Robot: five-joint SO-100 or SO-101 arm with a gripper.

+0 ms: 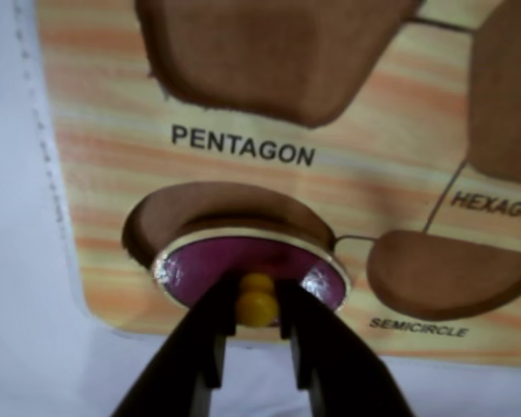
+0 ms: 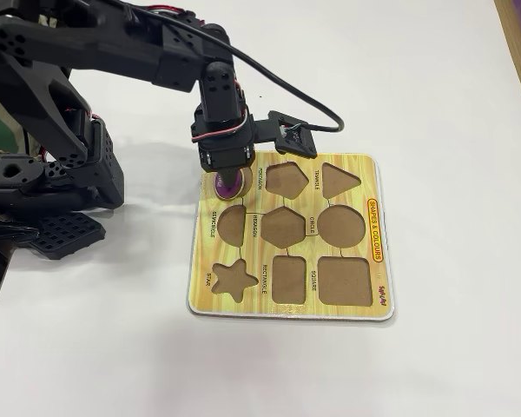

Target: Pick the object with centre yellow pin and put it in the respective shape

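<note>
A purple oval piece (image 1: 195,268) with a yellow centre pin (image 1: 257,305) lies tilted over the oval recess (image 1: 204,208) at the near-left corner of the yellow shape board (image 1: 113,174). Part of the brown recess floor shows behind it. My gripper (image 1: 258,291) is shut on the yellow pin, one black finger on each side. In the fixed view the gripper (image 2: 229,182) points straight down at the board's (image 2: 204,261) top-left corner, and the purple piece (image 2: 229,185) shows just under the fingers.
The board's other recesses hold nothing: pentagon (image 2: 284,180), triangle (image 2: 339,178), semicircle (image 2: 232,223), hexagon (image 2: 283,228), circle (image 2: 341,226), star (image 2: 232,278), rectangle (image 2: 289,278), square (image 2: 344,280). The arm's base (image 2: 52,174) stands left of the board on the white table.
</note>
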